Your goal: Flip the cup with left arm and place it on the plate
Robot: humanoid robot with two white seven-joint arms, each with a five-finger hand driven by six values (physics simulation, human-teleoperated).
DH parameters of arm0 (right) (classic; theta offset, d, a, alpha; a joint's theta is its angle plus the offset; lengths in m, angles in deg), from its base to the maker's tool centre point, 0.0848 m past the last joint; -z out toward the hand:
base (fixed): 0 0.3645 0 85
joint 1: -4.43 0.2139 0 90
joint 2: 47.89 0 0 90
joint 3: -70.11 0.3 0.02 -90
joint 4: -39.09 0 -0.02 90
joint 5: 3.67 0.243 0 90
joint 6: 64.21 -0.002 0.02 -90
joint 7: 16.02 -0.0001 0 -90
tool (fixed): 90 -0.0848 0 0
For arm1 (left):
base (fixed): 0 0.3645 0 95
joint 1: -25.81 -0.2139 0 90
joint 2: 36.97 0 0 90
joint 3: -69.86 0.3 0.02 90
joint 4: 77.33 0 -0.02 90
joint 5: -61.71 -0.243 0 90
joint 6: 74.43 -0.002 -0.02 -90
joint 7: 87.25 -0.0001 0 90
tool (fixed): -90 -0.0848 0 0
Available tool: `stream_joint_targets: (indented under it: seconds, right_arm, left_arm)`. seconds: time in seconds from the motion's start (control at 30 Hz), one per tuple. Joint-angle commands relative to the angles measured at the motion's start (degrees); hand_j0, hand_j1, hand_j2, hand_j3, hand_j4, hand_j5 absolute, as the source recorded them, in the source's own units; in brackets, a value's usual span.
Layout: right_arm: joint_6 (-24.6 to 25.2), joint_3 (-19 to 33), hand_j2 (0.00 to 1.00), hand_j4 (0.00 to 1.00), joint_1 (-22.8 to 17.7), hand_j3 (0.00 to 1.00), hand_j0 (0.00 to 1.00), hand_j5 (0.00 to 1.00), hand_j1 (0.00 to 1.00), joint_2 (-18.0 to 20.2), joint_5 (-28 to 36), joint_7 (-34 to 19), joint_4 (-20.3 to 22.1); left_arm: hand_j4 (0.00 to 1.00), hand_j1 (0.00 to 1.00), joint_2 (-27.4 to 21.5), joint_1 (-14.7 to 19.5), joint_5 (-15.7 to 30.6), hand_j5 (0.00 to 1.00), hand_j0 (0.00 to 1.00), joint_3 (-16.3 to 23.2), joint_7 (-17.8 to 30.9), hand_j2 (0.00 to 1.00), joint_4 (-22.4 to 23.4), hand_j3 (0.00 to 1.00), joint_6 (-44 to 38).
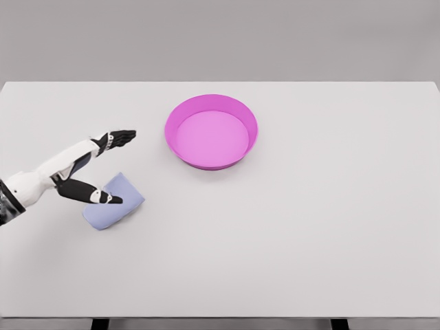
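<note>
- Cup (113,201): pale blue, lying on its side on the white counter (309,227), well apart from the pink plate (211,131).
- Left hand (103,168): spread, thumb resting over the cup, fingers (120,137) extended above, holding nothing.

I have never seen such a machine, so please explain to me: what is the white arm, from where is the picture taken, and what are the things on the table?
This is a simulated humanoid robot, seen from a camera on its own head, looking down at a white table. The white arm entering from the left is its left arm, ending in a dark five-finger hand. The fingers are spread around a pale blue cup that lies tipped on the table; the hand is not yet closed on it. Farther back sits a pink plate with a raised rim, empty. The right arm is out of view.
</note>
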Motion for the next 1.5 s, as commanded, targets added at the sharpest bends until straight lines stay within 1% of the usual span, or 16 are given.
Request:
stream_joint_targets:
  seconds: [0.0,0.03,0.2,0.23,0.3,0.37,0.43,0.83,1.0,1.33,1.47]
  right_arm:
    - [0.0,0.0,1.0,1.0,0.0,1.0,1.0,1.0,1.0,0.0,0.0,0.0,0.0]
    - [0.0,0.0,1.0,1.0,0.0,1.0,1.0,1.0,1.0,0.0,0.0,0.0,0.0]
    - [0.0,0.0,1.0,1.0,0.0,1.0,1.0,1.0,1.0,0.0,0.0,0.0,0.0]
    - [0.0,0.0,1.0,1.0,0.0,1.0,1.0,1.0,1.0,0.0,0.0,0.0,0.0]
    - [0.0,0.0,1.0,1.0,0.0,1.0,1.0,1.0,1.0,0.0,0.0,0.0,0.0]
    - [0.0,0.0,1.0,1.0,0.0,1.0,1.0,1.0,1.0,0.0,0.0,0.0,0.0]
    - [0.0,0.0,1.0,1.0,0.0,1.0,1.0,1.0,1.0,0.0,0.0,0.0,0.0]
    - [0.0,0.0,1.0,1.0,0.0,1.0,1.0,1.0,1.0,0.0,0.0,0.0,0.0]
    - [0.0,0.0,1.0,1.0,0.0,1.0,1.0,1.0,1.0,0.0,0.0,0.0,0.0]
    - [0.0,0.0,1.0,1.0,0.0,1.0,1.0,1.0,1.0,0.0,0.0,0.0,0.0]
    - [0.0,0.0,1.0,1.0,0.0,1.0,1.0,1.0,1.0,0.0,0.0,0.0,0.0]
  left_arm:
    - [1.0,1.0,1.4,-0.2,-0.3,1.0,1.0,-1.3,0.0,1.0,-0.1,1.0,-0.1]
    - [1.0,1.0,1.5,-0.8,-0.2,1.0,1.0,-1.9,0.1,1.0,-0.1,1.0,-0.2]
    - [1.0,1.0,2.0,-2.6,-0.2,1.0,1.0,-2.6,0.1,1.0,-0.1,1.0,-0.4]
    - [1.0,1.0,3.4,-3.0,-0.3,1.0,1.0,-2.8,0.1,1.0,0.0,1.0,-0.6]
    - [1.0,1.0,3.8,-3.7,-0.7,1.0,1.0,-2.8,0.1,1.0,0.0,1.0,-0.9]
    - [1.0,1.0,3.8,-3.7,-0.7,1.0,1.0,-2.9,0.1,1.0,0.0,1.0,-3.5]
    - [1.0,1.0,4.6,-3.7,-1.8,1.0,1.0,-2.9,0.1,1.0,0.0,1.0,-5.4]
    - [1.0,1.0,4.7,-4.0,-1.8,1.0,1.0,-4.4,0.1,1.0,0.0,1.0,-5.3]
    - [1.0,1.0,4.8,-5.0,-1.8,1.0,1.0,-5.0,0.1,1.0,-0.1,1.0,-5.8]
    - [1.0,1.0,5.6,-5.9,-1.9,1.0,1.0,-5.4,0.1,1.0,-0.1,1.0,-7.0]
    - [1.0,1.0,5.9,-6.5,-1.9,1.0,1.0,-5.4,0.1,1.0,-0.1,1.0,-8.6]
